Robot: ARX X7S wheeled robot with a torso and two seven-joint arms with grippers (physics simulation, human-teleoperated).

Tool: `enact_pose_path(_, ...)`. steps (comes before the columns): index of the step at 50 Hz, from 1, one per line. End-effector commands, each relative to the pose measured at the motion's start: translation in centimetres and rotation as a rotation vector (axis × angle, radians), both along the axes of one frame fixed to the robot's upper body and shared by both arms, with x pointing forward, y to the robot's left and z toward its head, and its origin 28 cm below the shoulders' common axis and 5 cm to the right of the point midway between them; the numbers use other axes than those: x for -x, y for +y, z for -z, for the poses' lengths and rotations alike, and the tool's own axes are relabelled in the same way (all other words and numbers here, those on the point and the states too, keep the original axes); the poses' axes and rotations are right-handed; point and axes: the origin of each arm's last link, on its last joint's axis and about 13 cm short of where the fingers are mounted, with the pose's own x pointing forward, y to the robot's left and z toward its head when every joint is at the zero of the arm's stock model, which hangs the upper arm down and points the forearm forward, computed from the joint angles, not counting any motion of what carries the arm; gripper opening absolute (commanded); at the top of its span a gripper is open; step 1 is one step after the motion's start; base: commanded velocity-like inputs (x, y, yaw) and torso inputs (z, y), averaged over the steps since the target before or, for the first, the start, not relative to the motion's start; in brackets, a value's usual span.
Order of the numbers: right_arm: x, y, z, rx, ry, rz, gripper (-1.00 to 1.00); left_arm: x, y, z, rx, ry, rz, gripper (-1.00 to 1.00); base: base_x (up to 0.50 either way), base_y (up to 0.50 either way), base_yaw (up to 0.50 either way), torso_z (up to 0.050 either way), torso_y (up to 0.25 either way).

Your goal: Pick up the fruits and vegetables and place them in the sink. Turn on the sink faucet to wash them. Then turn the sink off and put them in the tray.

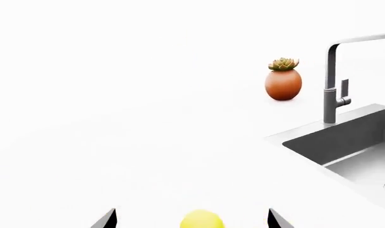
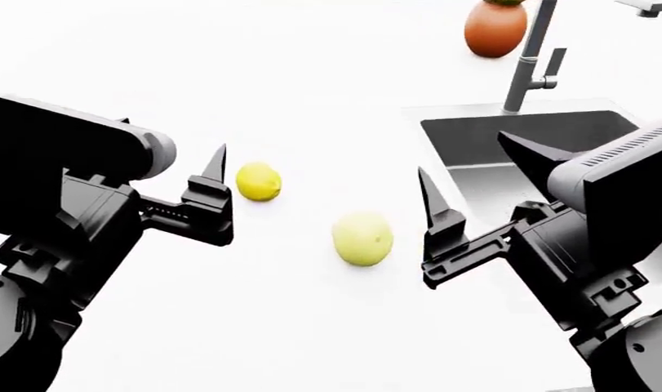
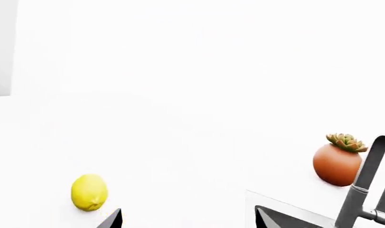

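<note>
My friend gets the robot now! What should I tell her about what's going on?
Left end effector: open, empty, right beside the lemon.
Right end effector: open, empty, between the pale fruit and the sink.
Both fruits lie on the white counter, apart. The sink looks empty in the part that shows. The faucet stands behind it, next to a potted plant. The tray is not in view.
Done: nothing yet.
Left: put both fruits in the sink, wash them, turn the water off, move them to the tray.

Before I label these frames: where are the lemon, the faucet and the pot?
lemon (image 2: 258, 181), head view, middle of its skin
faucet (image 1: 331, 102), left wrist view, lower column
pot (image 3: 334, 164), right wrist view, round body
</note>
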Motion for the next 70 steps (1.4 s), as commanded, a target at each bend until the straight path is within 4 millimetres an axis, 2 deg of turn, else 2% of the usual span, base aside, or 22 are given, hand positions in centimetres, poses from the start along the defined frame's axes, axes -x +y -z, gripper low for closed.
enact_pose_path(1,-0.3,-0.2,0.1,-0.008,-0.010,0.002,1.00,0.0,-0.1,-0.1,0.004,0.003,0.002,1.00,0.00,0.00,0.00,0.000,0.000)
enact_pose_path(15,0.1,0.0,-0.2,0.015,-0.031,-0.023,1.00,-0.4,-0.2,-0.2,0.003,-0.002,0.000,1.00,0.40,-0.14,0.00,0.000,0.000)
enact_pose_path(21,1.4,1.1,1.0,0.132,0.092,-0.265,1.00,-0.5,-0.1,-0.3,0.003,0.000,-0.012,1.00,0.00,0.00,0.00,0.000,0.000)
enact_pose_path(28,2.0,1.5,0.7,0.095,0.200,-0.474,1.00,-0.4,-0.1,-0.5,0.010,-0.004,-0.011,1.00,0.00,0.00,0.00,0.000,0.000)
enact_pose_path(37,1.9,2.3,0.5,0.028,0.272,-0.628,1.00,-0.1,0.0,-0.7,0.011,-0.011,-0.014,1.00,0.00,0.00,0.00,0.000,0.000)
enact_pose_path(49,-0.6,3.1,3.0,0.117,0.369,-0.560,1.00,0.0,0.0,-0.7,0.011,-0.015,-0.007,1.00,0.00,0.00,0.00,0.000,0.000)
enact_pose_path(61,-3.9,4.0,3.7,0.177,0.363,-0.440,1.00,-0.2,0.0,-0.5,0.017,-0.014,-0.006,1.00,0.00,0.00,0.00,0.000,0.000)
enact_pose_path(70,-5.7,4.2,5.1,0.262,0.411,-0.357,1.00,-0.3,-0.1,-0.5,0.019,-0.013,-0.004,1.00,0.00,0.00,0.00,0.000,0.000)
